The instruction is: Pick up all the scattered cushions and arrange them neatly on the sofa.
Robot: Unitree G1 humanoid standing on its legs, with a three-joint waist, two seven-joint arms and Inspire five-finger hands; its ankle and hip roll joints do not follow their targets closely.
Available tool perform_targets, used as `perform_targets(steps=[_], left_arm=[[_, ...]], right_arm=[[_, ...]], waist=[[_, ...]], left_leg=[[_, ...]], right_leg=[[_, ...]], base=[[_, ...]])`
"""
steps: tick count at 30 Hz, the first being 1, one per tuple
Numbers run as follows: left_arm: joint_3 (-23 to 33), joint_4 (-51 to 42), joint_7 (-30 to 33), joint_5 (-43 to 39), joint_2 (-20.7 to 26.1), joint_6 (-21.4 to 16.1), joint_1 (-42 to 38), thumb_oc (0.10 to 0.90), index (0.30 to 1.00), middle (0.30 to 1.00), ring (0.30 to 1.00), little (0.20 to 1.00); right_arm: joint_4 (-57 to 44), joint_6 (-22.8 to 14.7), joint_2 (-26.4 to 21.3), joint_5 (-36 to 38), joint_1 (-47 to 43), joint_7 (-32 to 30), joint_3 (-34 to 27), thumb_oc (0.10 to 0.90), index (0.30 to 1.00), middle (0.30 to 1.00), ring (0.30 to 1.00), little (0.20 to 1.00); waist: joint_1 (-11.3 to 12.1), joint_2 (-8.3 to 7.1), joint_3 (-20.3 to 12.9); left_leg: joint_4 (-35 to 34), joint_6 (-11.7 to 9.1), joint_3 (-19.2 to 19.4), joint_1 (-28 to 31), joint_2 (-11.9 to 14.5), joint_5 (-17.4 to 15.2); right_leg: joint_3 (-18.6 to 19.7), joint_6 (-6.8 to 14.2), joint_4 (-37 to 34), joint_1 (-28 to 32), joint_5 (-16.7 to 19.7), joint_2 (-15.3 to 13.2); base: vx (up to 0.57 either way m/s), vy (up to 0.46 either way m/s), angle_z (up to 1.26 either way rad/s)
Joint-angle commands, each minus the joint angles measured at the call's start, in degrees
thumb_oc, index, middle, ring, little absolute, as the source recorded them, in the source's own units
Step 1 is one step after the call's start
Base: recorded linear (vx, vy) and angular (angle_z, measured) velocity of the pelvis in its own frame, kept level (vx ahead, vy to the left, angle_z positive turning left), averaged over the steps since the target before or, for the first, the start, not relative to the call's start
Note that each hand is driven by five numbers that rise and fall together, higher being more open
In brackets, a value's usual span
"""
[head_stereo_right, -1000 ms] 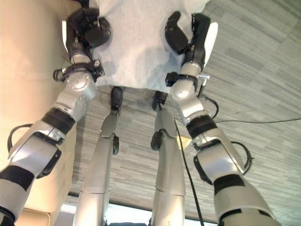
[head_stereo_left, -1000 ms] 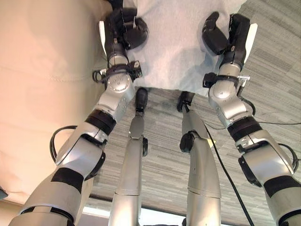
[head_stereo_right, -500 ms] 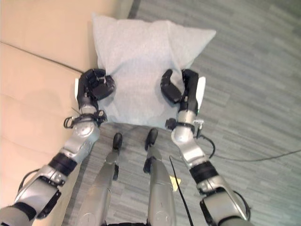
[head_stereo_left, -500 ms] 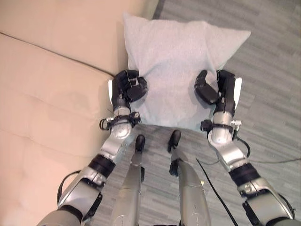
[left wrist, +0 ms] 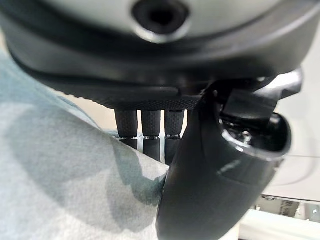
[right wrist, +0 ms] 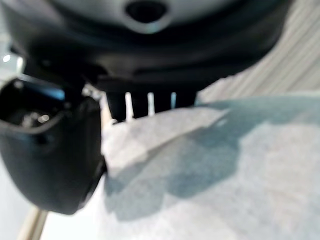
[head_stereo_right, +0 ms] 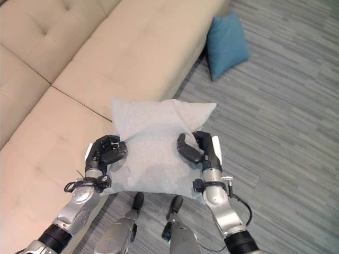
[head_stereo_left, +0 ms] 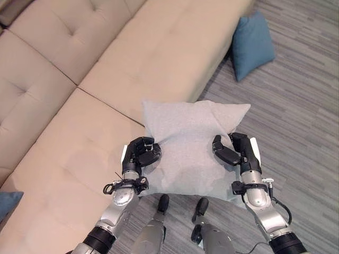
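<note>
grey cushion (head_stereo_left: 190, 145) had come up off the floor, left hand (head_stereo_left: 142, 153) & right hand (head_stereo_left: 233, 151) both clamped on it; sofa (head_stereo_left: 106, 79) at 11 o'clock, blue cushion (head_stereo_left: 251, 42) left.

You are looking at a living room or lounge: a beige tufted sofa (head_stereo_left: 106, 79) on a grey plank floor (head_stereo_left: 302, 95), with a blue cushion (head_stereo_left: 251, 45) beside it.

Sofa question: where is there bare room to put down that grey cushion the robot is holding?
The sofa seat beside the left hand is bare, as is the stretch toward the far end. The grey cushion held with the right hand overhangs the seat edge. A blue cushion leans on the floor at the sofa's far end.
</note>
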Motion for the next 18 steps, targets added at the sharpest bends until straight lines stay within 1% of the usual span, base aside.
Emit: perform_targets(steps=[1,3,4,5,6,7,8,9,10,11,12,13,14,15,16,17,18], left_arm=[[-3.2,-7.13,-5.4,1.07,-3.66,-5.63,-3.21,0.4,0.3,0.3,0.3,0.3],[-3.48,-6.41,-5.2,1.22,-4.1,-5.57,-4.02,0.4,0.3,0.3,0.3,0.3],[-3.48,-6.39,-5.2,1.23,-4.11,-5.58,-4.04,0.4,0.3,0.3,0.3,0.3],[-3.48,-6.16,-5.09,1.43,-4.22,-5.51,-4.45,0.4,0.3,0.3,0.3,0.3],[-3.26,-5.91,-4.78,1.63,-4.23,-5.16,-4.88,0.4,0.3,0.3,0.3,0.3],[-2.88,-6.0,-4.6,1.71,-4.11,-4.99,-4.71,0.4,0.3,0.3,0.3,0.3],[-2.87,-6.04,-4.59,1.71,-4.08,-4.96,-4.66,0.4,0.3,0.3,0.3,0.3],[-2.58,-6.73,-4.31,1.67,-3.65,-4.63,-3.86,0.4,0.3,0.3,0.3,0.3],[-2.55,-6.78,-4.3,1.67,-3.62,-4.6,-3.83,0.4,0.3,0.3,0.3,0.3],[-2.23,-7.3,-4.61,1.62,-3.21,-3.98,-2.78,0.4,0.3,0.3,0.3,0.3],[-2.23,-7.31,-4.61,1.62,-3.21,-3.98,-2.78,0.4,0.3,0.3,0.3,0.3],[-1.79,-7.42,-4.58,1.78,-3.05,-3.75,-2.23,0.4,0.3,0.3,0.3,0.3],[-1.71,-7.74,-4.47,1.72,-2.91,-3.45,-2.02,0.4,0.3,0.3,0.3,0.3],[-1.8,-7.45,-4.1,1.86,-2.35,-3.51,-2.66,0.4,0.3,0.3,0.3,0.3],[-1.5,-7.27,-3.98,1.95,-2.38,-3.72,-2.97,0.4,0.3,0.3,0.3,0.3],[-1.43,-7.32,-3.8,2.23,-2.29,-3.78,-3.34,0.4,0.3,0.3,0.3,0.3],[-1.25,-7.34,-3.63,2.23,-2.36,-4.03,-3.55,0.4,0.3,0.3,0.3,0.3]], right_arm=[[-11.03,-7.92,-0.01,-0.24,-0.02,-0.49,-1.0,0.4,0.3,0.3,0.3,0.3],[-11.59,-7.58,-0.02,-0.43,-0.1,-1.32,-1.95,0.4,0.3,0.3,0.3,0.3],[-11.6,-7.57,-0.02,-0.43,-0.1,-1.33,-1.96,0.4,0.3,0.3,0.3,0.3],[-11.95,-7.42,0.26,-0.56,-0.43,-1.63,-2.05,0.4,0.3,0.3,0.3,0.3],[-11.97,-6.9,0.7,-0.89,-1.18,-2.13,-1.89,0.4,0.3,0.3,0.3,0.3],[-11.97,-6.75,1.19,-1.09,-1.3,-1.87,-1.69,0.4,0.3,0.3,0.3,0.3],[-11.98,-6.74,1.21,-1.11,-1.27,-1.87,-1.66,0.4,0.3,0.3,0.3,0.3],[-11.04,-6.57,1.89,-1.63,-2.15,-1.57,-0.63,0.4,0.3,0.3,0.3,0.3],[-10.96,-6.6,1.91,-1.64,-2.22,-1.59,-0.59,0.4,0.3,0.3,0.3,0.3],[-10.57,-6.49,2.44,-1.49,-2.4,-0.77,-0.24,0.4,0.3,0.3,0.3,0.3],[-10.57,-6.49,2.45,-1.49,-2.4,-0.77,-0.24,0.4,0.3,0.3,0.3,0.3],[-10.61,-6.32,2.71,-1.71,-2.76,-0.39,0.05,0.4,0.3,0.3,0.3,0.3],[-10.73,-6.22,2.88,-1.94,-3.02,-0.15,0.22,0.4,0.3,0.3,0.3,0.3],[-11.15,-5.95,3.34,-1.97,-3.48,0.21,0.71,0.4,0.3,0.3,0.3,0.3],[-11.41,-5.97,3.63,-1.96,-3.65,0.53,0.82,0.4,0.3,0.3,0.3,0.3],[-11.56,-5.95,3.82,-1.97,-3.81,0.84,0.88,0.4,0.3,0.3,0.3,0.3],[-11.51,-5.94,3.94,-1.77,-3.98,1.06,0.96,0.4,0.3,0.3,0.3,0.3]], waist=[[0.03,-2.49,-13.29],[-0.99,-2.5,-14.39],[-0.96,-2.5,-14.42],[-1.21,-2.69,-14.9],[-1.18,-3.08,-15.7],[-1.0,-2.97,-16.48],[-0.94,-3.0,-16.47],[-0.25,-2.84,-17.04],[-0.25,-2.88,-17.0],[0.41,-2.78,-17.16],[0.43,-2.79,-17.15],[0.74,-2.52,-17.0],[0.64,-2.36,-16.53],[-0.48,-1.34,-15.08],[-1.03,-0.97,-14.67],[-1.34,-0.77,-14.41],[-1.58,-0.56,-14.39]], left_leg=[[6.38,-1.39,10.76,-3.25,-0.05,-5.58],[6.86,-0.13,16.37,-3.68,0.33,-5.74],[6.92,-0.12,16.4,-3.74,0.33,-5.78],[7.44,0.43,19.08,-4.34,0.45,-5.82],[8.78,0.63,22.32,-5.02,0.87,-7.4],[7.06,1.3,22.83,-3.81,0.95,-8.16],[6.82,1.35,22.91,-3.62,0.91,-8.1],[5.05,2.56,20.93,-1.51,0.02,-8.74],[4.98,2.61,20.96,-1.43,-0.03,-8.74],[3.88,4.24,20.89,0.42,-0.6,-9.52],[3.86,4.25,20.91,0.44,-0.61,-9.51],[3.22,5.35,21.01,1.87,-1.23,-10.07],[2.97,6.51,20.63,2.81,-2.01,-10.36],[2.42,7.91,19.73,3.73,-1.62,-9.12],[1.96,8.15,19.05,4.39,-1.46,-9.25],[1.74,8.08,18.32,4.87,-1.37,-9.23],[1.07,7.82,17.62,5.43,-1.23,-9.27]], right_leg=[[0.0,3.3,4.0,3.86,-11.0,-0.8],[-1.67,3.58,3.85,4.53,-10.92,-1.22],[-1.64,3.58,3.85,4.49,-10.91,-1.22],[-2.11,3.69,3.76,4.76,-10.84,-1.36],[-1.72,4.07,3.88,5.57,-11.99,-1.19],[-1.75,4.45,4.48,5.49,-12.15,-1.05],[-1.67,4.5,4.55,5.5,-12.16,-1.1],[-1.22,5.06,7.54,5.43,-12.78,-1.74],[-1.18,5.12,7.79,5.36,-12.91,-1.85],[-1.02,5.99,13.89,4.86,-13.49,-3.83],[-1.0,6.0,13.94,4.85,-13.51,-3.85],[-0.67,6.95,17.97,4.15,-12.66,-5.42],[0.33,8.15,23.19,2.82,-10.09,-7.33],[3.09,8.01,32.04,-1.84,-5.96,-8.15],[5.69,8.01,34.87,-4.62,-6.45,-7.49],[8.22,7.52,35.86,-6.62,-6.93,-6.51],[10.44,7.26,34.5,-8.13,-7.56,-5.68]], base=[[0.13,-0.013,0.64],[0.1,0.009,0.76],[0.07,0.021,0.85],[0.17,0.009,0.55],[0.25,0.043,0.29],[0.23,0.033,0.0],[0.22,0.132,-0.04],[0.14,0.101,-0.01],[0.27,0.232,-0.04],[0.13,0.138,0.01],[0.21,0.23,0.01],[0.15,0.188,0.03],[0.16,0.295,-0.01],[0.12,0.225,0.09],[0.08,0.138,0.35],[0.12,0.019,0.44],[0.16,-0.037,0.41]])
